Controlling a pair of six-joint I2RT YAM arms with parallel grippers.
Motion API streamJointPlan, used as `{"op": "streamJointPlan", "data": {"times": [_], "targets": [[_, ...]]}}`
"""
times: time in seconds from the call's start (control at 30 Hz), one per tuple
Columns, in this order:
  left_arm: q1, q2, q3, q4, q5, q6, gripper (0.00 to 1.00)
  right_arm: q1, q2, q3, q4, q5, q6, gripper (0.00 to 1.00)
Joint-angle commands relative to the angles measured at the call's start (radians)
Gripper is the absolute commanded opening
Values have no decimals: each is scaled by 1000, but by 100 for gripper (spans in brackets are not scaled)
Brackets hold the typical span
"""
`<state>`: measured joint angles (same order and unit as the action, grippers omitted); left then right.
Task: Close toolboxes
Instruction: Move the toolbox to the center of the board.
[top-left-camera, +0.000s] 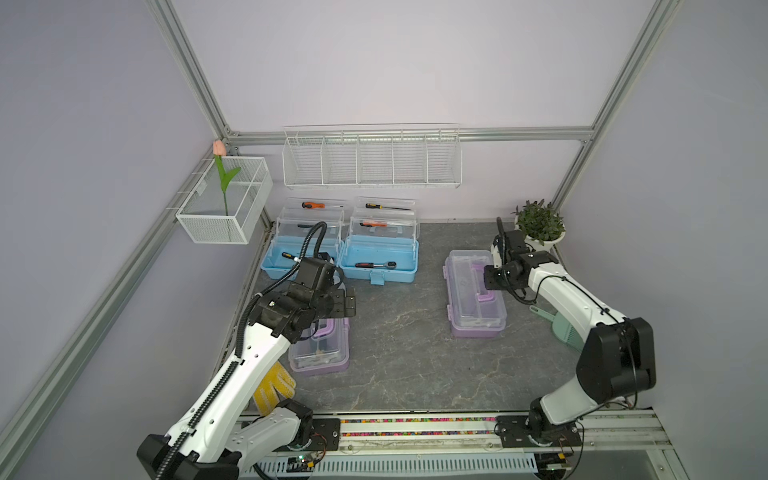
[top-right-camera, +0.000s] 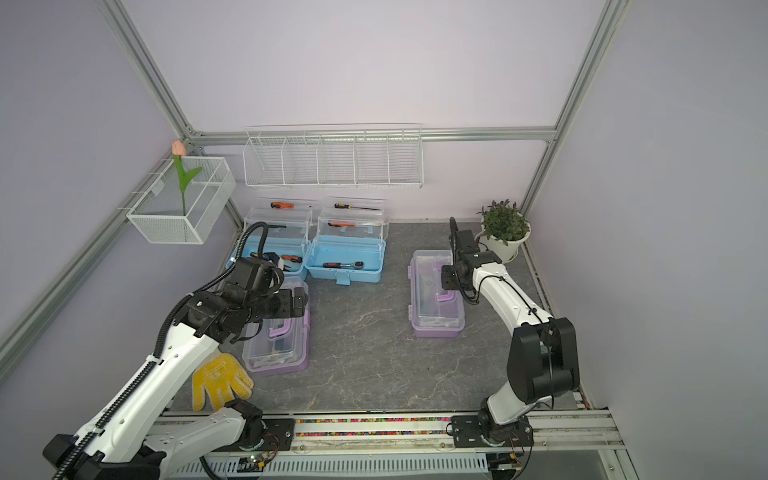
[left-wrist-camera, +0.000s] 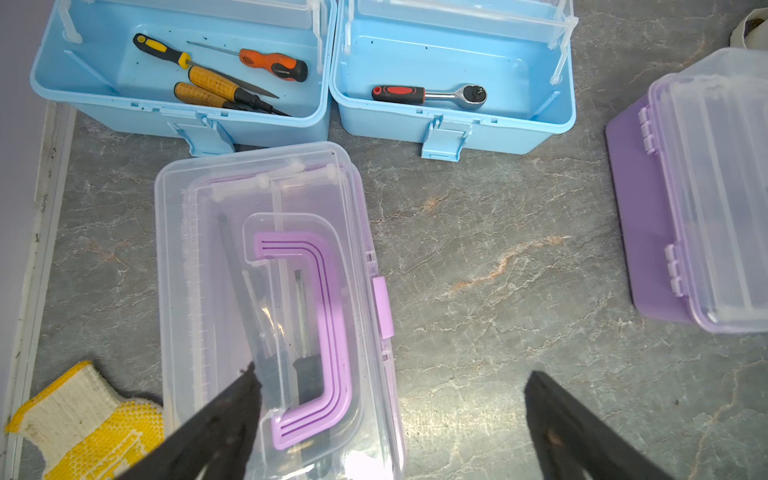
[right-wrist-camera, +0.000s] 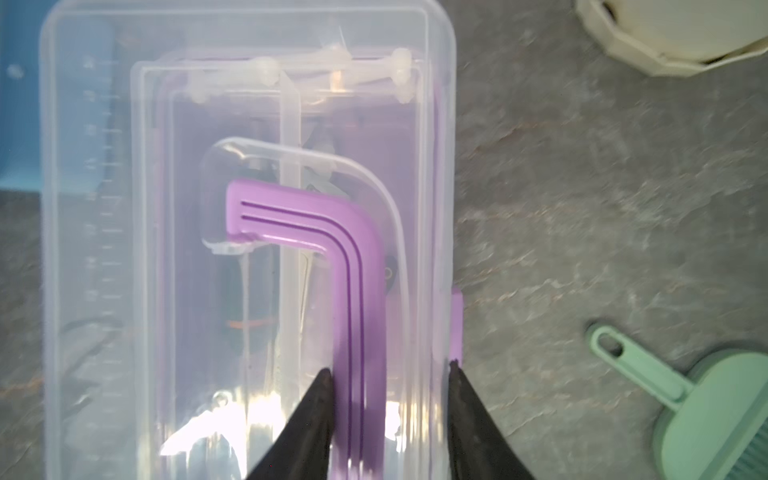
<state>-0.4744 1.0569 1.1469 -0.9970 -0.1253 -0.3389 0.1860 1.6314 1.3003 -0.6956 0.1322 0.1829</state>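
Grey marbled tabletop (top-left-camera: 399, 353), lilac walls (top-left-camera: 374, 62), left fingers (left-wrist-camera: 216, 428) wide apart, right fingers (right-wrist-camera: 307, 424) apart astride purple handle (right-wrist-camera: 359, 291).

2 open toolboxes (top-left-camera: 378, 272) abreast at back; 3rd toolbox (top-left-camera: 320, 357) before left 1; 4th toolbox (top-left-camera: 476, 316) right, near plant (top-left-camera: 539, 222).

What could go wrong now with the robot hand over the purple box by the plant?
1. The right gripper straddles the purple handle, one fingertip beside the latch. Closing might grab the handle and tug the purple toolbox sideways.
2. The blue toolboxes stand open, side by side, with a screwdriver on a raised tray. Folding them shut could spill or jam it.
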Motion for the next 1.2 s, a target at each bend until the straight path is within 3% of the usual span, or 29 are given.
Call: {"op": "streamJointPlan", "data": {"times": [0.0,0.2,0.37,0.57,0.67,0.73,0.8,1.0,1.17], "targets": [[24,-26,-25,-32,25,-25,100,-83,136,93,65,45,-133,32],[41,-53,-37,-75,21,-50,100,-162,356,306,122,12,-237,31],[46,-72,-35,-106,19,-75,100,-187,513,473,146,-44,-235,32],[54,-68,-41,-122,5,-98,100,-193,645,677,60,-19,-197,33],[86,-65,-42,-121,13,-99,100,-192,605,687,42,-85,-192,49],[138,-63,-38,-108,24,-82,100,-186,563,701,-16,-111,-187,77],[196,-47,-29,-106,15,-71,100,-178,500,691,-52,-107,-185,97],[271,18,-31,-97,-48,-75,100,-134,188,454,-39,-98,-145,95],[313,58,-28,-90,-26,-57,100,-76,-48,194,-68,-143,-35,96]]}}
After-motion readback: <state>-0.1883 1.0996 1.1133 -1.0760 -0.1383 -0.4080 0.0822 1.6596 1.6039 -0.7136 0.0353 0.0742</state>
